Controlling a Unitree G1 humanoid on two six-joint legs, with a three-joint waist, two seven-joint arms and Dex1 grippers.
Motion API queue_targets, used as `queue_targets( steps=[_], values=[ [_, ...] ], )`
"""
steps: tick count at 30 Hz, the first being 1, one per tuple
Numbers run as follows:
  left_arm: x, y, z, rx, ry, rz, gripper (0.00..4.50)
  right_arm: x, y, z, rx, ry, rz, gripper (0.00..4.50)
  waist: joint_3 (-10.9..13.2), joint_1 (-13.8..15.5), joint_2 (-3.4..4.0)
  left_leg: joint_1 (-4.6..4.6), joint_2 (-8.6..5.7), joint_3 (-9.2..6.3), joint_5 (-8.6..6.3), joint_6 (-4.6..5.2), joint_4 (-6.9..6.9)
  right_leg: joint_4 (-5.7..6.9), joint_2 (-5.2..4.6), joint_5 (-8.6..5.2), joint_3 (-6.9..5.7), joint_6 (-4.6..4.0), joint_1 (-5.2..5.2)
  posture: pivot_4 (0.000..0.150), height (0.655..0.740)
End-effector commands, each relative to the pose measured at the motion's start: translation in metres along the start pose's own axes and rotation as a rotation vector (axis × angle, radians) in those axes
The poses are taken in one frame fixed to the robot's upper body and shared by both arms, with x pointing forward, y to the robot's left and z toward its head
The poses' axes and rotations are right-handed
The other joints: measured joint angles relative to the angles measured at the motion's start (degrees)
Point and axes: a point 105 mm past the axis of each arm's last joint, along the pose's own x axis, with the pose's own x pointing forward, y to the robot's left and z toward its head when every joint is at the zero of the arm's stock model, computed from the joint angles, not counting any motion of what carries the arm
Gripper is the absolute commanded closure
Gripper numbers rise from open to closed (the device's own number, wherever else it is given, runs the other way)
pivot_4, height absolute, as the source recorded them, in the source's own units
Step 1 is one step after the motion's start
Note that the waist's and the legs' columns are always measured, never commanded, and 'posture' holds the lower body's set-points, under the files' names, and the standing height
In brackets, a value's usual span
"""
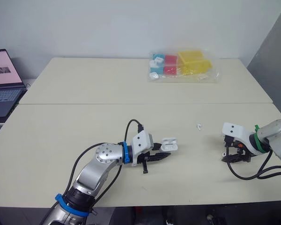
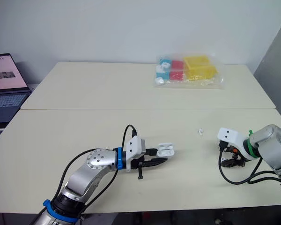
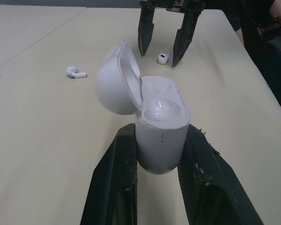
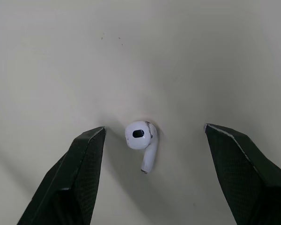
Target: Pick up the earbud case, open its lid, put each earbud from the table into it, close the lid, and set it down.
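While the left claw (image 3: pixel 159 140) clamps the open glossy white earbud case (image 3: pixel 160 123), the spread right claw (image 4: pixel 154 127) straddles a small white earbud (image 4: pixel 141 139), seemingly off-centre; centre, then pinch gently.

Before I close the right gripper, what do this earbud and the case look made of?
The earbud: seemingly hard white plastic, glossy; smooth moulded shell with a highlight and a dark grille. The earbud case: probably the same plastic, smooth with a satin sheen; light reflects inside its open lid.

Silver arms (image 1: pixel 94 169), blue and green collars (image 1: pixel 125 153), black jaws
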Motion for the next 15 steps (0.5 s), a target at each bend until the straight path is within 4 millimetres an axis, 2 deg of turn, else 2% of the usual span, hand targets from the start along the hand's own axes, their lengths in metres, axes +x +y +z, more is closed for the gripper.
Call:
queue_targets(
  steps=[1, 4, 11, 15],
  values=[
    [0.0017, -0.0016, 0.009, 0.034, -0.03, -0.004, 3.73, -0.0025, -0.0032, 0.0023, -0.019, 0.004, -0.011, 1.0, 0.0, 0.0, 0.0, 0.0, 0.0, 0.0, 0.0, 0.0, 0.0, 0.0, 0.0, 0.0, 0.0, 0.0, 0.0, 0.15, 0.74],
    [0.0018, -0.002, 0.0089, 0.035, -0.029, -0.007, 3.73, -0.0031, -0.0027, 0.0022, -0.024, 0.005, -0.005, 1.58, 0.0, 0.01, 0.0, 0.0, -0.01, 0.02, 0.0, 0.0, 0.01, 0.0, 0.0, 0.0, 0.01, 0.0, 0.0, 0.15, 0.74],
    [0.0029, -0.0017, 0.0084, 0.036, -0.031, -0.013, 3.73, -0.0049, 0.0043, 0.0072, 0.0, -0.025, 0.044, 4.08, 0.0, 0.01, 0.0, -0.01, 0.0, -0.01, 0.0, 0.0, -0.01, 0.0, 0.01, 0.0, 0.01, 0.0, 0.0, 0.15, 0.74],
    [0.0028, -0.0007, 0.0083, 0.04, -0.029, -0.014, 3.73, -0.0112, 0.0032, 0.0085, -0.034, -0.041, 0.027, 4.08, 0.0, 0.0, 0.0, 0.0, 0.0, -0.01, 0.0, 0.0, 0.0, 0.0, 0.01, 0.0, 0.0, 0.0, 0.0, 0.15, 0.74]
  ],
)
